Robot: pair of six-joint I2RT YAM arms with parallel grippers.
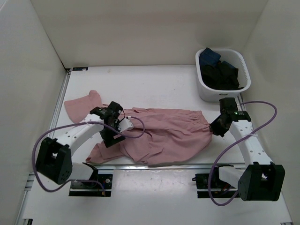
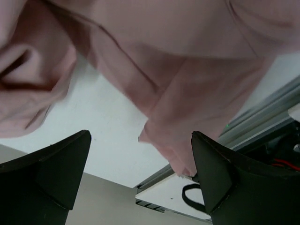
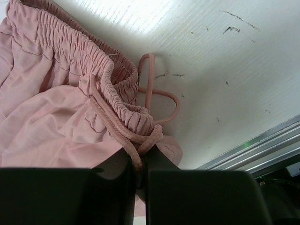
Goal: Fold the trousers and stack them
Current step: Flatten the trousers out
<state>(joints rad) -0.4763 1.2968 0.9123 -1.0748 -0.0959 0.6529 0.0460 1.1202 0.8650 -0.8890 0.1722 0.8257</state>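
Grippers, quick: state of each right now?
Left gripper: open, gripping nothing.
Right gripper: closed on the trousers at the waistband.

Overhead camera looks down on the table (image 1: 140,84); both wrist cameras, apparently low, closely share the trousers (image 1: 173,131).

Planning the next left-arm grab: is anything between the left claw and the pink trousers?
Nothing visible. The left claw stands open over the trousers, and its wrist view shows only fabric and bare table ahead of its fingers. The basket of dark clothes sits off at the far right corner.
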